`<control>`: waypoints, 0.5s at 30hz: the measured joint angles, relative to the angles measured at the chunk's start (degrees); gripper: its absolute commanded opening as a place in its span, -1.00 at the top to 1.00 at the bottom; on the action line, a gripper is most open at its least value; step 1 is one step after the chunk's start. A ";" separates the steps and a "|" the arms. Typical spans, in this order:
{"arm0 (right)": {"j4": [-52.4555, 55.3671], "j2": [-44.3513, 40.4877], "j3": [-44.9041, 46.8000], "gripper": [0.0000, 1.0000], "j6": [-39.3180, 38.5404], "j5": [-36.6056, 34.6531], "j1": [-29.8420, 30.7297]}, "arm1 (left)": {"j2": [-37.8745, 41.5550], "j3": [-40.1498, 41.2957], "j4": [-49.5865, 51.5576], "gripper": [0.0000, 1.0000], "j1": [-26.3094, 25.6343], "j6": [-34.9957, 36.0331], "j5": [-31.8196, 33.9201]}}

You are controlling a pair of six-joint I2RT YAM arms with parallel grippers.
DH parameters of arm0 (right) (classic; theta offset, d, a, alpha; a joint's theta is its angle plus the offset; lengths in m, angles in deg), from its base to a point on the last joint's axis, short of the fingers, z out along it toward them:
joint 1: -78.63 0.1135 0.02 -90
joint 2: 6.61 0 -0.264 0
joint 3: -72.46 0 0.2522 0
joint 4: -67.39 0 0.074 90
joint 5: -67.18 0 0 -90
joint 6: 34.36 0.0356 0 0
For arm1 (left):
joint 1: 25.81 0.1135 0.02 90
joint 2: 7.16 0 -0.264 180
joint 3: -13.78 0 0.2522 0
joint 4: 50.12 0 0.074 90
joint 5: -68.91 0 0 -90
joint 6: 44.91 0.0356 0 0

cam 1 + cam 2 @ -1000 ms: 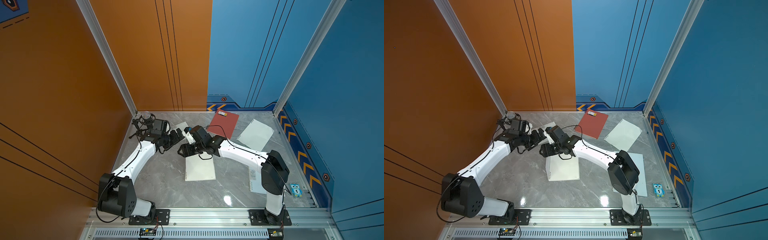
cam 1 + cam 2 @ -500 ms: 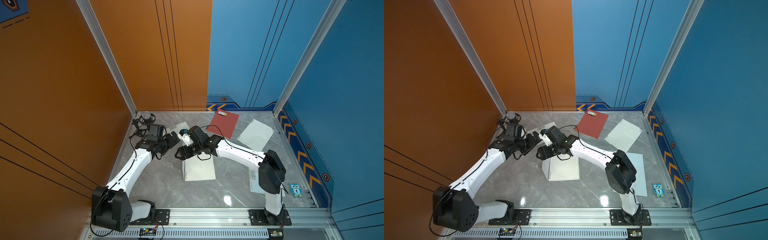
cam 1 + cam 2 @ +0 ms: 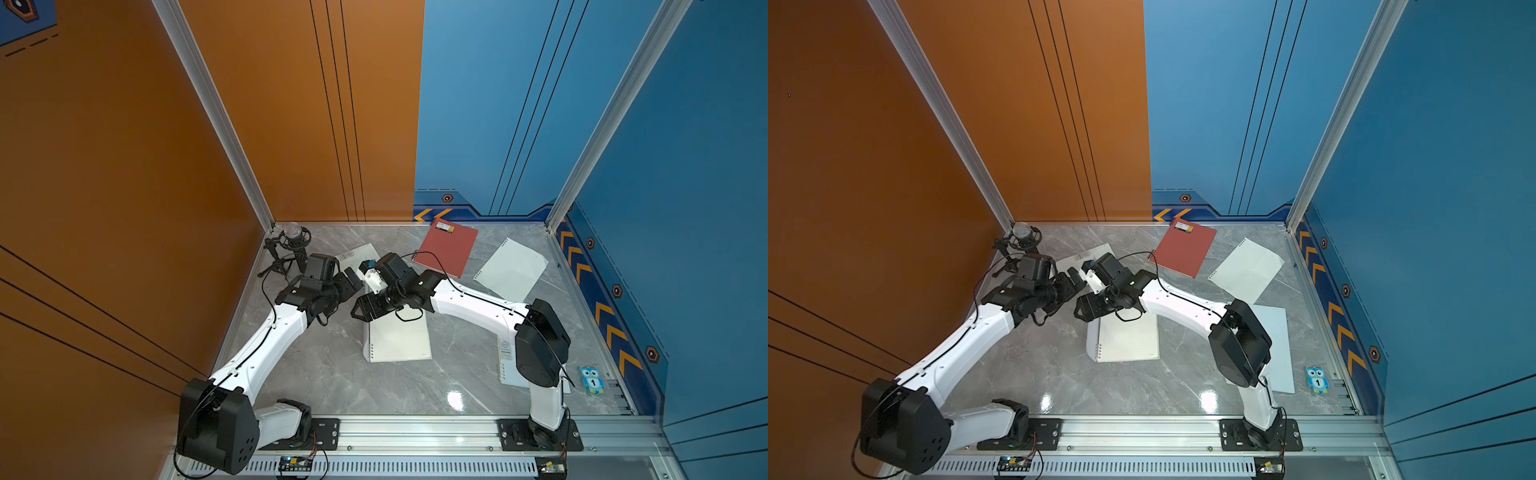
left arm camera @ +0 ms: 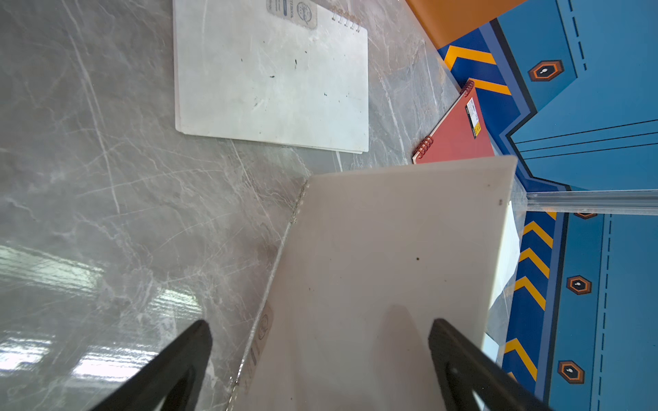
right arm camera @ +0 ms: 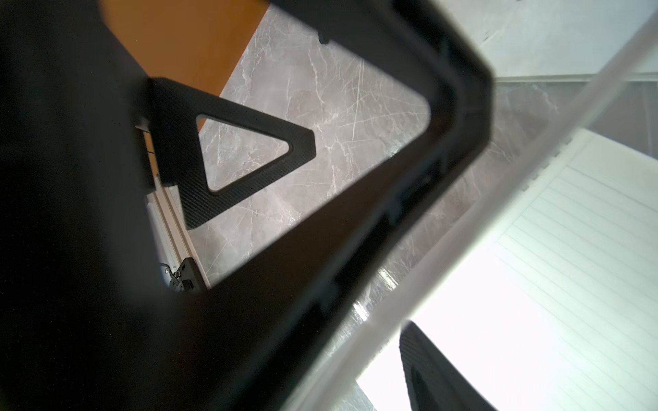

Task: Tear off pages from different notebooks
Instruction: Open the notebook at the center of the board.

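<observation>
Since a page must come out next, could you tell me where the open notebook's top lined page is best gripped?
Probably take the lined page by its free near corner, away from the punched holes, coming in from the robot's right; its far end is covered by the right hand.

The left arm point(image 3: 266, 349) and the right arm point(image 3: 469, 306) share glossy white link shells joined by bulky matte black joint housings. A thin black cable point(image 3: 478, 296) runs along each. Each stands on a black base plate point(image 3: 509, 434) screwed to a silver aluminium rail point(image 3: 415, 432). The fingers point(image 4: 185, 359) are black, tapered and textured.
</observation>
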 measured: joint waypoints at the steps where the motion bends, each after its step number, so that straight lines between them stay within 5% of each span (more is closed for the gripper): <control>1: 0.00 0.00 0.00 -0.43 0.00 0.00 0.00 | 0.02 0.00 -0.04 -0.97 -0.15 0.00 0.37; 9: -0.85 -1.27 2.71 -0.37 -0.15 -0.52 -0.11 | -0.48 -0.07 0.35 -0.97 -1.97 -0.11 2.36; 15: -4.50 -3.06 6.29 -0.03 -0.92 -0.96 -0.31 | -0.72 -0.59 0.90 -0.97 -2.78 0.07 2.27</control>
